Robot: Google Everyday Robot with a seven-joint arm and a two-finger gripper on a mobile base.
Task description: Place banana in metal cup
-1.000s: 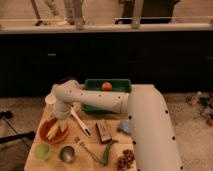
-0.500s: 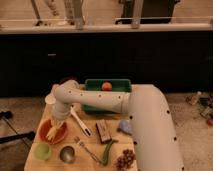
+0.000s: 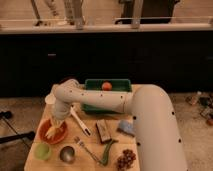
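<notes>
The banana (image 3: 51, 132) is a pale yellow shape lying in the orange bowl (image 3: 44, 136) at the table's left. My gripper (image 3: 55, 125) hangs at the end of the white arm (image 3: 100, 100), straight over the bowl and down on the banana, hiding part of it. The metal cup (image 3: 67, 153) stands upright at the table's front, to the right of and nearer than the bowl, with its dark inside showing. It is apart from the gripper.
A light green cup (image 3: 42, 150) stands left of the metal cup. A white cup (image 3: 49, 99) peeks out behind the arm. A green tray (image 3: 120, 86) holds an orange fruit (image 3: 106, 86). A white utensil (image 3: 80, 121), fork (image 3: 88, 147), green vegetable (image 3: 107, 150), grapes (image 3: 125, 160), brown block (image 3: 103, 131) and blue-grey object (image 3: 126, 127) lie nearby.
The gripper has stayed at about the same height over the bowl and the banana. Nothing else on the table has moved.
</notes>
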